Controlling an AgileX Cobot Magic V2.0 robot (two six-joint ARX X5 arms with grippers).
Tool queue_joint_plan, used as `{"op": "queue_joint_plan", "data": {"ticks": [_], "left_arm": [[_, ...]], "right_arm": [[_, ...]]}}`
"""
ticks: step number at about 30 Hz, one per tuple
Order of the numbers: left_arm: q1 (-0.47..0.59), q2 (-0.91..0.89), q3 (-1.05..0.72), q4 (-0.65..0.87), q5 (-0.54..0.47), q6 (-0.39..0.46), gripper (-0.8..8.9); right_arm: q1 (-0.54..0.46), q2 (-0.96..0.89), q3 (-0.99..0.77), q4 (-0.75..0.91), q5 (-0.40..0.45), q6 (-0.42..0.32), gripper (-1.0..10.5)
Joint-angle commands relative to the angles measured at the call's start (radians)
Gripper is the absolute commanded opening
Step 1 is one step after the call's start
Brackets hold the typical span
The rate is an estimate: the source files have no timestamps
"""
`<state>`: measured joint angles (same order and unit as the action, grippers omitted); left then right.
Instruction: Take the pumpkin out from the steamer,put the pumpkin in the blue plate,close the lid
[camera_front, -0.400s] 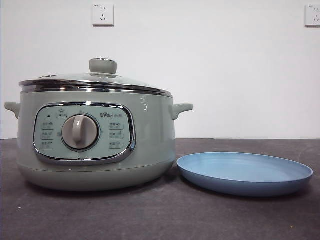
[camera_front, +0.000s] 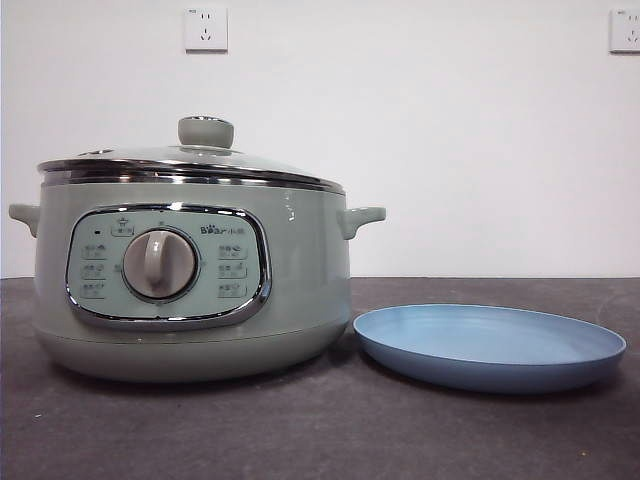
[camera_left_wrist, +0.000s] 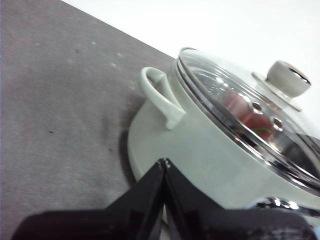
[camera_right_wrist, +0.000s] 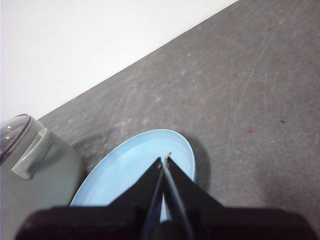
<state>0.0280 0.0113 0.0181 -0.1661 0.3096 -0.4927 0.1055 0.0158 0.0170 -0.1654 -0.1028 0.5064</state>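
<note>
**Right now: lid on, both claws clenched and holding nothing**

Right now I see the steamer (camera_front: 190, 290) standing on the dark grey worktop (camera_front: 320, 430), its control panel and dial facing the front camera. The lid (camera_front: 190, 165) sits closed on top, steel rim seated all round, with its pale green knob (camera_front: 206, 131) upright in the middle. Just beside the steamer, on the side away from the dial's handle nearest the picture edge, lies the blue plate (camera_front: 490, 350), flat on the worktop and bare inside; its rim comes close to the steamer's base, and I cannot tell whether they touch.

From the left wrist camera I can make out the pumpkin (camera_left_wrist: 245, 110) through the glass of the lid, a reddish shape inside the steamer with a bit of green at it. The left claw (camera_left_wrist: 164, 162) is clenched, its black jaws pressed tip to tip with nothing between them, hovering near the steamer's side below one small handle (camera_left_wrist: 159, 95).

From the right wrist camera, the right claw (camera_right_wrist: 165, 160) is likewise clenched on nothing, jaws meeting at the tips, poised short of the blue plate. The steamer's other handle shows at the edge of that view.

Neither arm appears in the front view.
</note>
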Motion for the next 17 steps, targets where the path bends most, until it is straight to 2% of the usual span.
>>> {"op": "queue_joint_plan", "data": {"ticks": [1,4,11,17], "left_arm": [[0.004,-0.001,-0.013,0.020,0.058,-0.010,-0.09],[0.004,-0.001,0.011,0.009,0.087,-0.007,-0.09],[0.004,0.008,0.115,-0.053,0.084,0.007,-0.09],[0.004,0.099,0.230,-0.072,0.084,0.050,-0.09]], "right_arm": [[0.000,0.000,0.001,-0.008,-0.003,0.012,0.0],[0.000,0.007,0.029,-0.009,-0.003,0.012,0.0],[0.000,0.073,0.159,-0.037,-0.003,0.012,0.0],[0.000,0.175,0.305,-0.084,-0.004,-0.006,0.0]]}}
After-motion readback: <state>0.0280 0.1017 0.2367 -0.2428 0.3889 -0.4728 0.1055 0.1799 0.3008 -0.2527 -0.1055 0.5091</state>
